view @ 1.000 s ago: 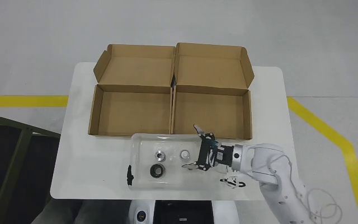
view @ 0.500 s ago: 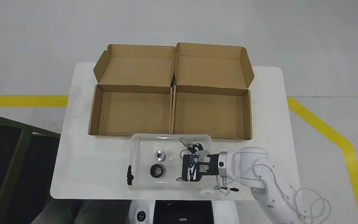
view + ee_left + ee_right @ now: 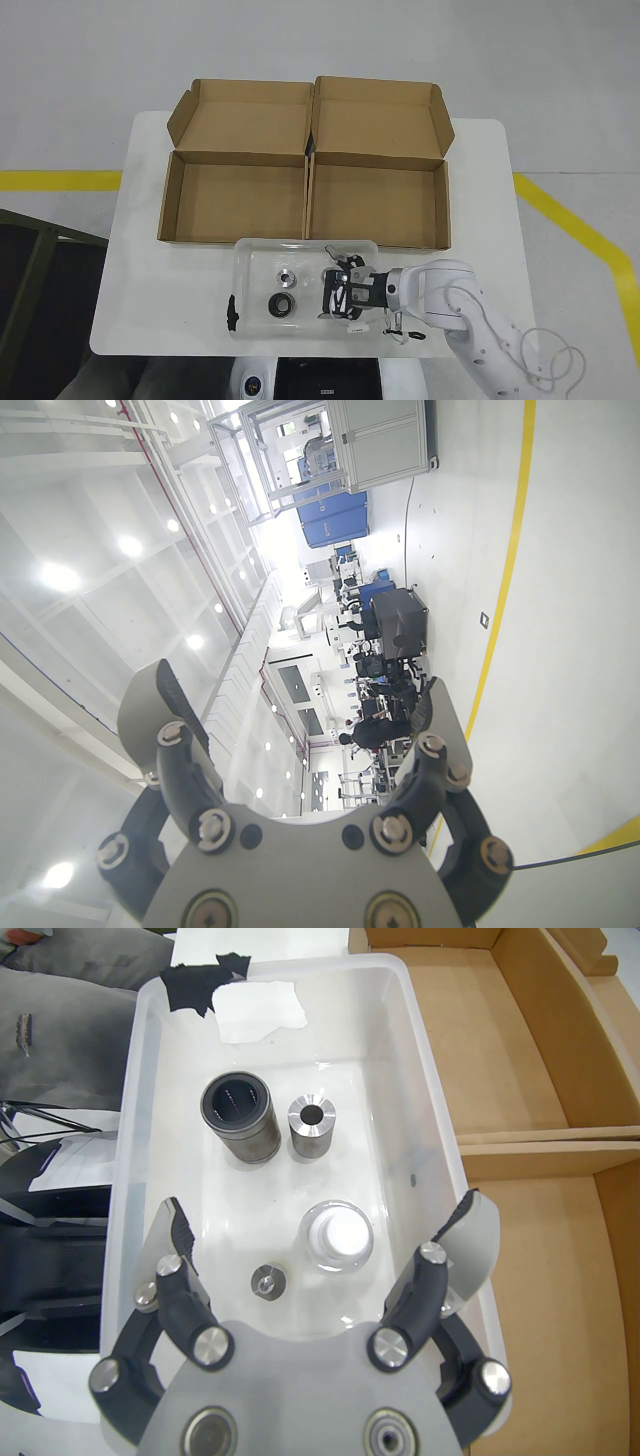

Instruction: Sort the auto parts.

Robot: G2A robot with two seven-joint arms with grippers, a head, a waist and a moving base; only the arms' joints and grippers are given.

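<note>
A clear plastic bin (image 3: 430,1093) (image 3: 250,250) on the white table holds the parts. In it stand a dark cylindrical bushing (image 3: 240,1115) (image 3: 281,305), a silver sleeve with a bore (image 3: 311,1124) (image 3: 287,278), a clear-and-white round cap (image 3: 336,1240) and a small grey nut-like piece (image 3: 269,1280). My right gripper (image 3: 325,1223) (image 3: 334,293) hangs open over the bin's right part, its fingers to either side of the cap and the small piece, touching neither. My left gripper (image 3: 300,700) is open, aimed roughly level across the hall, with nothing between its fingers.
Two open cardboard boxes (image 3: 235,200) (image 3: 378,205) stand side by side just behind the bin, flaps raised at the back. Black tape and a torn white label (image 3: 257,1010) stick to the bin's far end wall. White table (image 3: 140,290) lies bare left of the bin.
My right gripper has moved left from beside the bin's right end to above the parts inside it, staying open. The parts have not shifted.
</note>
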